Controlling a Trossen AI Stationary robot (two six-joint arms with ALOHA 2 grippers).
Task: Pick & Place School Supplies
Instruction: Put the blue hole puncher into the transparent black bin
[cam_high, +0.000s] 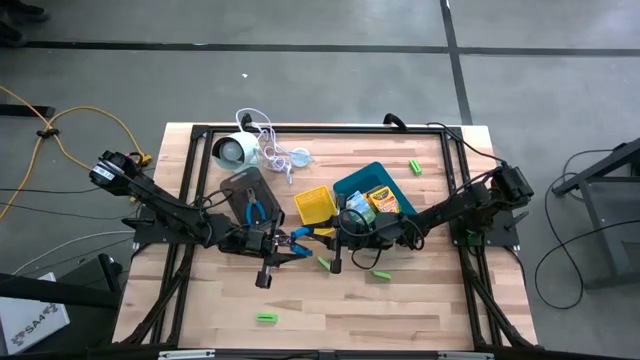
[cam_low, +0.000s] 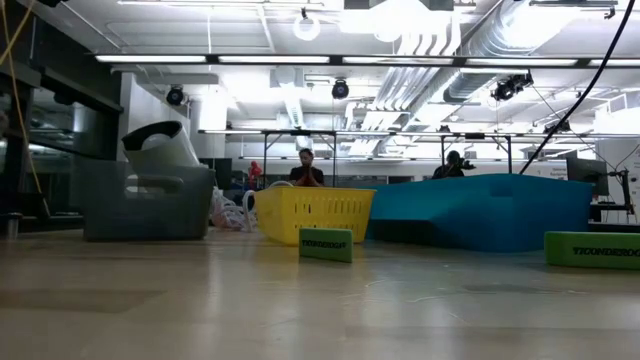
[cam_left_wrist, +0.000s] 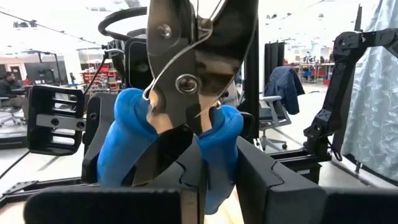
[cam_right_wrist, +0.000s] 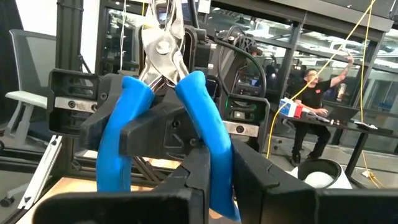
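Note:
A pair of blue-handled pliers (cam_high: 303, 240) hangs in the air between my two grippers at the table's middle. My left gripper (cam_high: 278, 244) is shut on it from the left, and my right gripper (cam_high: 338, 238) is shut on it from the right. A second pair of pliers (cam_high: 262, 210) lies in the grey tray (cam_high: 240, 185). Printed boxes (cam_high: 378, 203) lie in the blue tray (cam_high: 352, 182). Green blocks lie flat on the table: one (cam_high: 415, 166) far right, two (cam_high: 324, 263) (cam_high: 381, 273) near the grippers, one (cam_high: 266, 318) near the front edge. My left gripper (cam_left_wrist: 217, 199) pinches one blue handle (cam_left_wrist: 214, 155) between its two fingers, coming level from the table's left. The steel head (cam_left_wrist: 186, 62) stands clear of the fingers. The pliers are lifted off the table. My right gripper (cam_right_wrist: 217, 199) pinches one blue handle near its free end (cam_right_wrist: 214, 168) between its two fingers, coming level from the table's right. The head (cam_right_wrist: 161, 50) points away from it, toward the left gripper (cam_right_wrist: 155, 134) behind.
The yellow tray (cam_high: 313, 205) sits just beyond the grippers, between the grey and blue trays. A white round device (cam_high: 232, 150) with its cord lies at the far edge. The low view shows the trays and two green blocks (cam_low: 325, 245) (cam_low: 590, 248). People sit in the room behind.

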